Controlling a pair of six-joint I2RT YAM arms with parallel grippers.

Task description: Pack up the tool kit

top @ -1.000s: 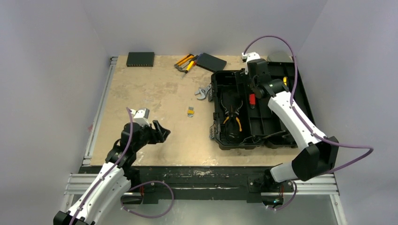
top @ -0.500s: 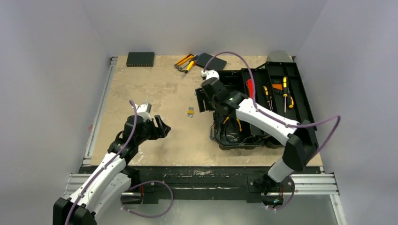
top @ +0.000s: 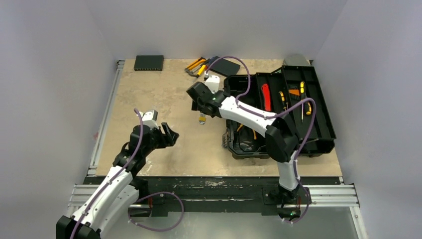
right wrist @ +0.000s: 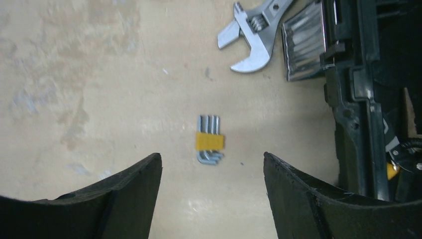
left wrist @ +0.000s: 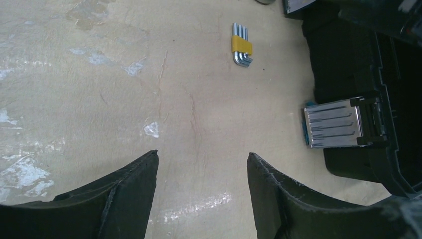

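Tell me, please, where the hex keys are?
Top view: the hex keys lie on the table left of the toolbox, directly beneath the right gripper.

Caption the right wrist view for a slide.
Open right gripper above the hex key set, adjustable wrench beyond.

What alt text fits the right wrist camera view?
The open right hand hovers over a yellow-banded hex key set lying on the beige table. An adjustable wrench lies beyond it, beside the metal latch of the black toolbox at the right edge.

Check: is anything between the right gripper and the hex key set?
Nothing visible. The hex key set lies alone on the table below the right gripper, jaws open; the adjustable wrench lies apart.
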